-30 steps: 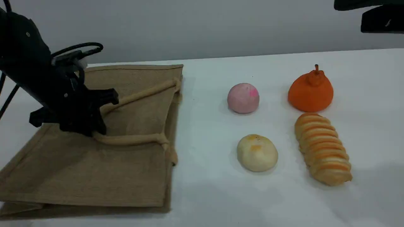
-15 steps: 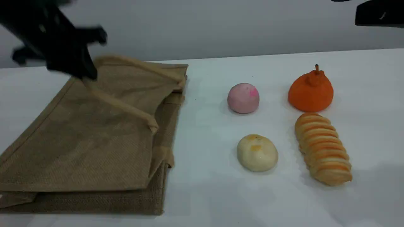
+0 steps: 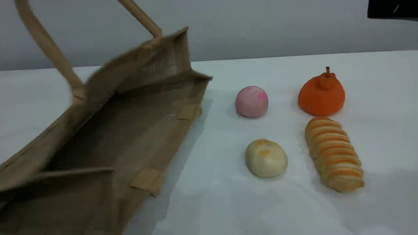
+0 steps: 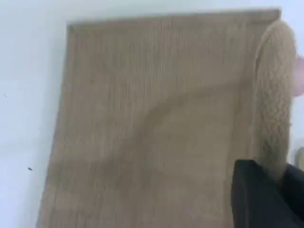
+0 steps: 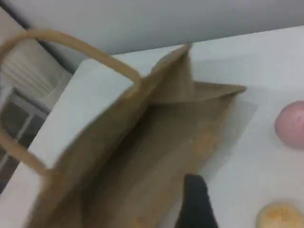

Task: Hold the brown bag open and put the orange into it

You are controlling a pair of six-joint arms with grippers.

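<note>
The bag (image 3: 107,137) lies on the white table (image 3: 228,202) at 9 o'clock, its mouth pulled wide open toward 3 o'clock. One handle (image 3: 45,42) rises out of the scene view at 11 o'clock. In the left wrist view the left pincer (image 4: 266,190) is clenched on this handle. The orange (image 3: 321,94) sits on the table at 2 o'clock, well apart from the bag, just behind the striped loaf (image 3: 333,153). The right pincer (image 5: 194,204) is released and holds nothing
</note>
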